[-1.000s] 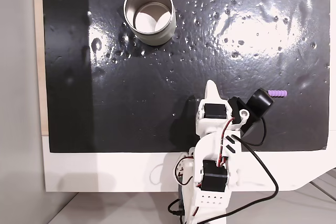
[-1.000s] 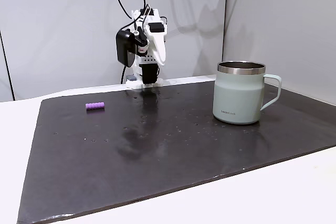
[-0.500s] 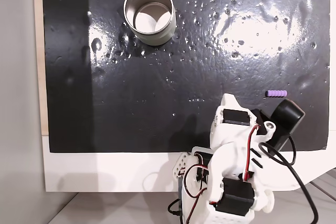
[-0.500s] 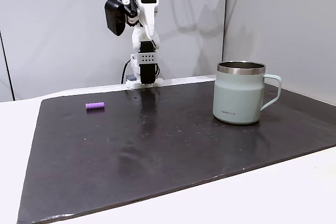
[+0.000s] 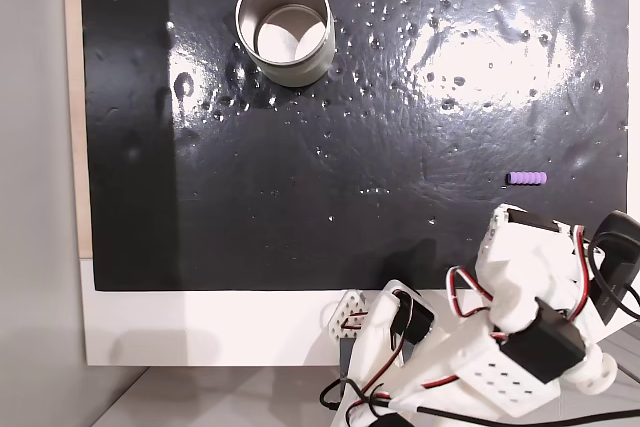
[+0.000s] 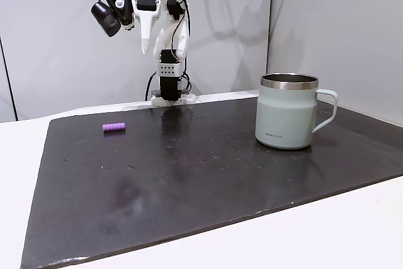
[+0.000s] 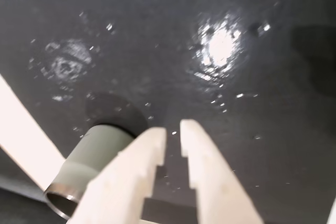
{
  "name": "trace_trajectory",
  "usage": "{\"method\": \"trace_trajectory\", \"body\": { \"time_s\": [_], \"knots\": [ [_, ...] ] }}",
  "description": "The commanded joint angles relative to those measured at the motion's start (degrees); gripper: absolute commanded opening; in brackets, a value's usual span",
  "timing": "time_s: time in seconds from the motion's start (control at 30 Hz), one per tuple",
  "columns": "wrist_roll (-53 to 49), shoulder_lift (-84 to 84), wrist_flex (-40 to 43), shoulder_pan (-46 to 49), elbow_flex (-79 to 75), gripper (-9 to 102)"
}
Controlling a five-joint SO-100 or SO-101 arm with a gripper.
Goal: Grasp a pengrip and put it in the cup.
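While the tool hangs high with a narrow gap and nothing held, the pengrip lies on the mat well apart from the cup, so a slightly off-line descent could nudge the tiny tube rolling away.

White bench under a black, glossy mat; mat speckled with droplets or flecks, bright glare patches toward far right in a fixed view. Pale grey wall panels behind, vertical seam right of centre, soft shadows cast on them. Thin wood-toned strip along mat's left edge. Grey wall panel beyond bench at left.
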Motion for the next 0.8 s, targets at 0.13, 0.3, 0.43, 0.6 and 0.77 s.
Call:
{"method": "trace_trajectory", "body": {
  "time_s": [0.13,0.3,0.43,0.6,0.77],
  "knots": [
    [-10.2,-8.61,0.26,9.32,-6.86,18],
    [-13.01,-13.54,-1.76,13.45,-8.17,32],
    [-13.62,-17.31,-4.75,14.94,-8.26,32],
    [-14.24,-22.94,-7.47,15.73,-8.26,30],
    [-14.85,-30.5,-10.72,15.64,-10.9,30]
  ]
}}
